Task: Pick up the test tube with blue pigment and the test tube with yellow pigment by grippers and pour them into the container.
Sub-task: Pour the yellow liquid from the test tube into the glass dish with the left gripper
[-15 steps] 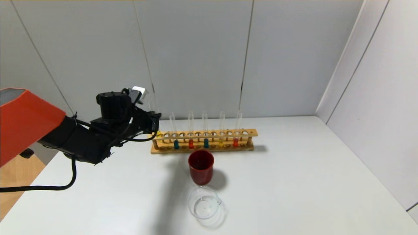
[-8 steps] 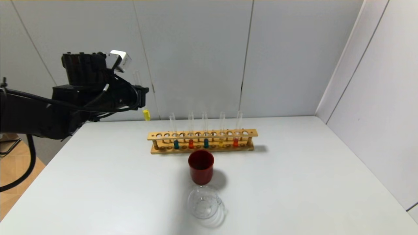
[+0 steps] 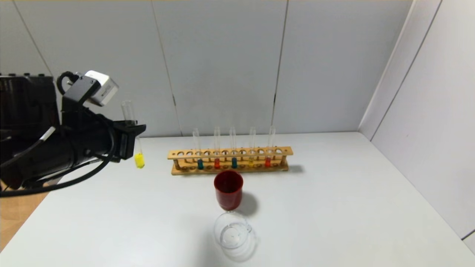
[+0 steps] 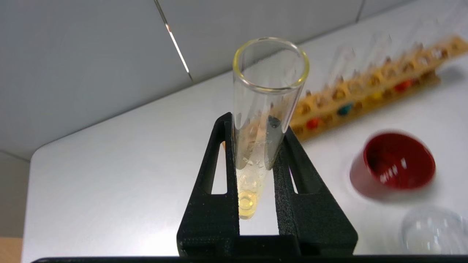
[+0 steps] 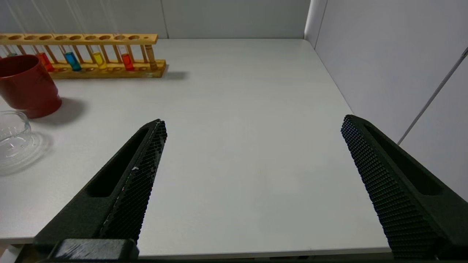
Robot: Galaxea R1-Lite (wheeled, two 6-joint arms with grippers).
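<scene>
Jaws of left gripper [image 4: 256, 146] clamp the test tube with yellow pigment [image 3: 138, 154] upright, left of the rack [image 3: 230, 159], well apart from the container [image 3: 233, 233]; right gripper [image 5: 252, 164] gapes idle; slick glass might slip when tilted.

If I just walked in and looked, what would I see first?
Probably the left gripper, up in the air over the table's left side, squeezing a glass test tube with yellow pigment that hangs upright. Next, the wooden rack at the back with blue, red-orange and yellow tubes, and the dark red cup just in front of it.
</scene>
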